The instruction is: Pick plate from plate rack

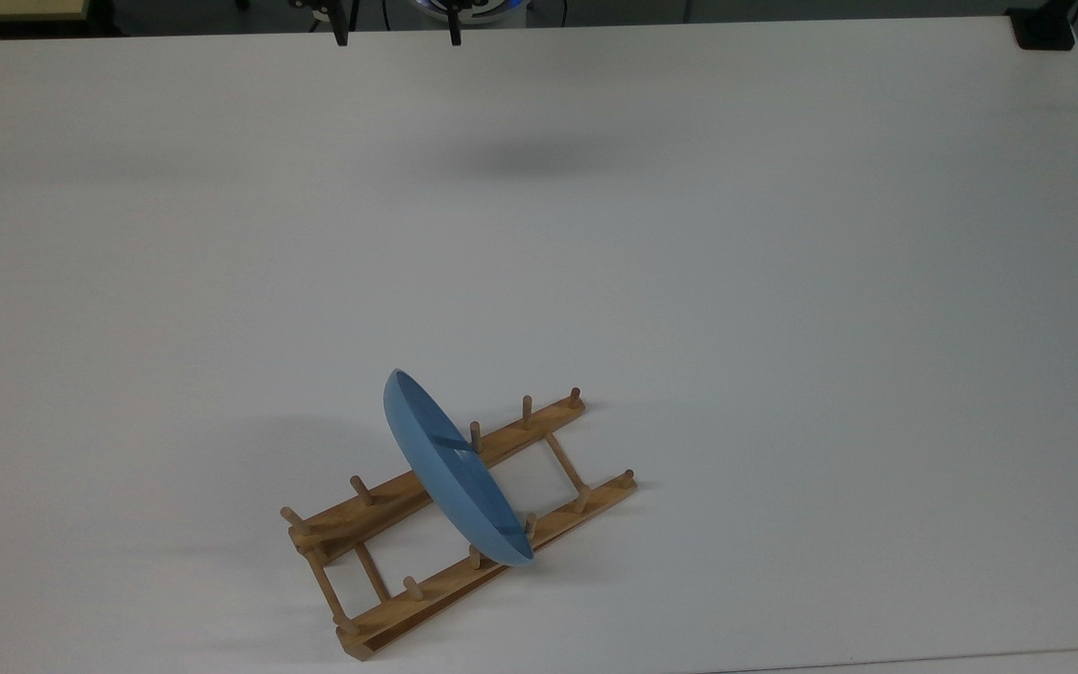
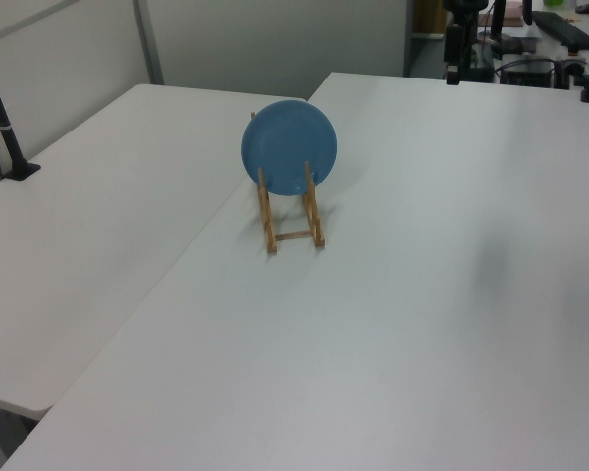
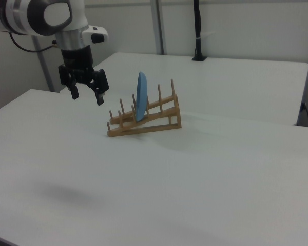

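Note:
A light-blue plate [image 1: 450, 473] stands on edge in the wooden plate rack [image 1: 520, 426], leaning between pegs near the rack's middle. The left view shows the plate [image 2: 289, 147] face-on above the rack [image 2: 271, 228]. In the right view the plate [image 3: 141, 96] is edge-on in the rack [image 3: 154, 123]. My gripper [image 3: 86, 95] hangs open in the air at the right view's left, apart from the plate and well above rack height, holding nothing. Its two fingertips poke in at the top view's upper edge, gripper [image 1: 398, 37].
The rack sits on a wide white table [image 1: 782, 328]. A second white table [image 2: 88, 226] adjoins it on the left view's left. Black posts stand at table edges [image 2: 5, 128] [image 3: 197, 31], and a black clamp [image 1: 1044, 28] sits at the top view's upper right corner.

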You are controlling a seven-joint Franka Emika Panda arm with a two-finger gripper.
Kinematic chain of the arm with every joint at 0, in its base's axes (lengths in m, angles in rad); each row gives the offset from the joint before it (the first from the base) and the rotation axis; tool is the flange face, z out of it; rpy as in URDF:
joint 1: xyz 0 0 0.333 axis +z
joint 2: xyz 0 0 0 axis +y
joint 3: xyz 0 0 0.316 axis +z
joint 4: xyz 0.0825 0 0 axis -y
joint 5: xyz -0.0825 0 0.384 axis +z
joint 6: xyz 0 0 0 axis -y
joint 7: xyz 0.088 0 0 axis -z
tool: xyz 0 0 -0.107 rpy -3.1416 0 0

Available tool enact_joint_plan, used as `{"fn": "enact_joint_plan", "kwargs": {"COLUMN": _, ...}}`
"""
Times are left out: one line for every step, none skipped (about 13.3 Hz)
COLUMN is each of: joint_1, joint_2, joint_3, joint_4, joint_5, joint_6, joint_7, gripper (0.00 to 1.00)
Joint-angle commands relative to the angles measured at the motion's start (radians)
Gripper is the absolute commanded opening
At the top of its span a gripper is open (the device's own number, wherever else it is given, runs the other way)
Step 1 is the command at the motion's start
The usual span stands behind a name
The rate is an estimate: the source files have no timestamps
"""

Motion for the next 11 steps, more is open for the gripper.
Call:
{"fn": "enact_joint_plan", "kwargs": {"joint_1": 0.006, "joint_2": -0.007, "joint_3": -0.001, "joint_4": -0.015, "joint_5": 0.003, "joint_6": 0.005, "joint_7": -0.024, "gripper": 1.00}}
{"fn": "enact_joint_plan", "kwargs": {"joint_1": 0.004, "joint_2": -0.001, "joint_3": -0.001, "joint_4": -0.002, "joint_5": 0.000, "joint_6": 0.036, "joint_7": -0.024, "gripper": 1.00}}
{"fn": "enact_joint_plan", "kwargs": {"joint_1": 0.006, "joint_2": 0.017, "joint_3": -0.001, "joint_4": 0.012, "joint_5": 0.000, "joint_6": 0.063, "joint_7": -0.024, "gripper": 1.00}}
{"fn": "enact_joint_plan", "kwargs": {"joint_1": 0.006, "joint_2": 0.034, "joint_3": 0.001, "joint_4": 0.029, "joint_5": 0.000, "joint_6": 0.086, "joint_7": -0.024, "gripper": 1.00}}
{"fn": "enact_joint_plan", "kwargs": {"joint_1": 0.009, "joint_2": 0.058, "joint_3": 0.001, "joint_4": 0.061, "joint_5": 0.000, "joint_6": 0.109, "joint_7": -0.018, "gripper": 1.00}}
{"fn": "enact_joint_plan", "kwargs": {"joint_1": 0.019, "joint_2": 0.089, "joint_3": -0.001, "joint_4": 0.093, "joint_5": -0.003, "joint_6": 0.123, "joint_7": -0.014, "gripper": 1.00}}
{"fn": "enact_joint_plan", "kwargs": {"joint_1": 0.023, "joint_2": 0.114, "joint_3": -0.002, "joint_4": 0.116, "joint_5": -0.016, "joint_6": 0.139, "joint_7": -0.011, "gripper": 1.00}}
{"fn": "enact_joint_plan", "kwargs": {"joint_1": 0.027, "joint_2": 0.140, "joint_3": -0.001, "joint_4": 0.133, "joint_5": -0.035, "joint_6": 0.175, "joint_7": -0.010, "gripper": 1.00}}
{"fn": "enact_joint_plan", "kwargs": {"joint_1": 0.033, "joint_2": 0.164, "joint_3": -0.002, "joint_4": 0.150, "joint_5": -0.056, "joint_6": 0.253, "joint_7": -0.008, "gripper": 1.00}}
{"fn": "enact_joint_plan", "kwargs": {"joint_1": 0.035, "joint_2": 0.180, "joint_3": -0.002, "joint_4": 0.149, "joint_5": -0.075, "joint_6": 0.311, "joint_7": -0.008, "gripper": 1.00}}
{"fn": "enact_joint_plan", "kwargs": {"joint_1": 0.035, "joint_2": 0.200, "joint_3": 0.001, "joint_4": 0.150, "joint_5": -0.096, "joint_6": 0.364, "joint_7": -0.008, "gripper": 1.00}}
